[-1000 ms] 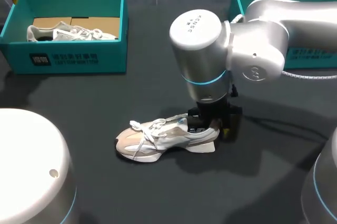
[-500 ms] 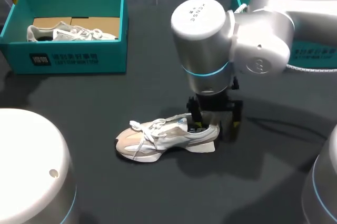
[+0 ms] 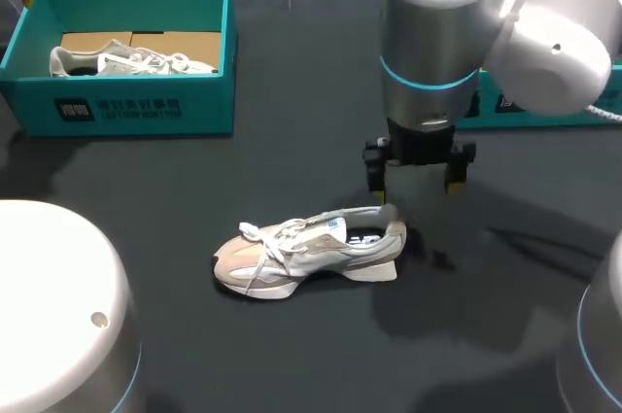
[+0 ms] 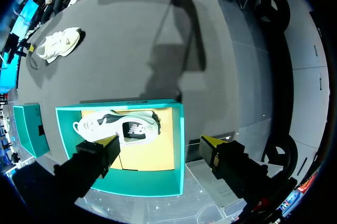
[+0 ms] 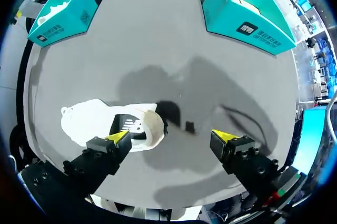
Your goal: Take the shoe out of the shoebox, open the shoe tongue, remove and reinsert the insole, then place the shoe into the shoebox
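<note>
A white and beige shoe (image 3: 309, 256) lies on its sole in the middle of the dark table, toe to the left. Its dark insole (image 5: 129, 125) shows in the opening. My right gripper (image 3: 416, 172) hangs open above and just behind the heel, touching nothing. In the right wrist view the shoe (image 5: 105, 124) lies under the gripper (image 5: 171, 138), beside one finger. My left gripper (image 4: 160, 147) is open, high over the teal shoebox (image 4: 179, 145) at the back left. That shoebox (image 3: 121, 49) holds a second white shoe (image 4: 118, 127).
A second teal shoebox (image 3: 544, 107) stands at the back right, mostly hidden behind my right arm. Bare dark table (image 3: 292, 170) stretches between the boxes and the shoe. My arms' pale bases fill the front corners.
My right gripper has opened, let go of the shoe's heel, and risen up and back. The shoe stays where it was on the table.
</note>
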Tool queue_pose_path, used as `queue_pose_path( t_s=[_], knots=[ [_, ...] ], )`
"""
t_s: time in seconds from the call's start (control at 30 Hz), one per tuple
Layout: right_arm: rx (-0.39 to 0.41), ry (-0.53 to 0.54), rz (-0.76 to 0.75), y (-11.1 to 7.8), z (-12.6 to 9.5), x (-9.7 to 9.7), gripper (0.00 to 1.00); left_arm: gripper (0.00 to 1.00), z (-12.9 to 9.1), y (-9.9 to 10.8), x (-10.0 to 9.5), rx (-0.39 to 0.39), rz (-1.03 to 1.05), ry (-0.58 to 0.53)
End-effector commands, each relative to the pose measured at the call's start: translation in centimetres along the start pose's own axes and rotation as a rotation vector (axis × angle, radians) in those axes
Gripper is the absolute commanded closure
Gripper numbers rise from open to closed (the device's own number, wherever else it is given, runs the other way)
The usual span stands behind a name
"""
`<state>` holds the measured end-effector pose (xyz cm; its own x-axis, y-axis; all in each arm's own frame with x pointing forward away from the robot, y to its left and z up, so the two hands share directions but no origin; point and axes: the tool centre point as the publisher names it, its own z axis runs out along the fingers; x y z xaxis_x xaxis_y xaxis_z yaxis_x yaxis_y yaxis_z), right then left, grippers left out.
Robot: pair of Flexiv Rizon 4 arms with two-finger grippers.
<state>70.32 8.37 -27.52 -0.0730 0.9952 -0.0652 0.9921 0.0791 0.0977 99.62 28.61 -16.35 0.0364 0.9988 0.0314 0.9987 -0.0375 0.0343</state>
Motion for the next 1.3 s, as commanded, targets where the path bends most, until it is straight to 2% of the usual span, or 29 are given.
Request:
queue_pose_path(
  t_s=[0.03,0.33,0.4,0.57,0.63,0.67,1.2,1.23,1.3],
  knots=[
    [-0.023,0.335,-0.146,-0.2,-0.6,-3.3,0.0,0.0,0.0,-0.1,0.0,-0.001,0.001,0.002],
    [-0.023,0.335,-0.146,-0.2,-0.6,-3.3,0.0,0.0,0.0,-0.1,0.0,-0.001,0.001,0.002],
    [-0.144,0.47,-0.213,0.0,-0.8,-3.9,0.0,0.0,0.0,-0.1,0.0,-0.001,0.001,0.002],
    [-0.389,0.592,-0.443,-0.1,-2.8,-6.9,0.0,0.0,0.0,-0.1,0.0,-0.001,0.001,0.002],
    [-0.502,0.665,-0.584,-0.2,-3.1,-7.9,0.0,0.0,0.0,-0.1,0.0,-0.001,0.001,0.002],
    [-0.575,0.763,-0.687,-0.5,-3.0,-8.3,0.0,0.0,0.0,-0.1,0.0,-0.001,0.001,0.002],
    [-0.575,0.763,-0.687,-0.5,-3.0,-8.3,0.0,0.0,0.0,-0.1,0.0,-0.001,0.001,0.002],
    [-0.575,0.765,-0.711,-0.4,-2.8,-8.9,0.0,0.0,0.0,-0.1,0.0,-0.001,0.001,0.002],
    [-0.626,0.798,-0.787,-0.5,-2.8,-10.0,0.0,0.0,0.0,-0.1,0.0,-0.001,0.001,0.002]
  ],
)
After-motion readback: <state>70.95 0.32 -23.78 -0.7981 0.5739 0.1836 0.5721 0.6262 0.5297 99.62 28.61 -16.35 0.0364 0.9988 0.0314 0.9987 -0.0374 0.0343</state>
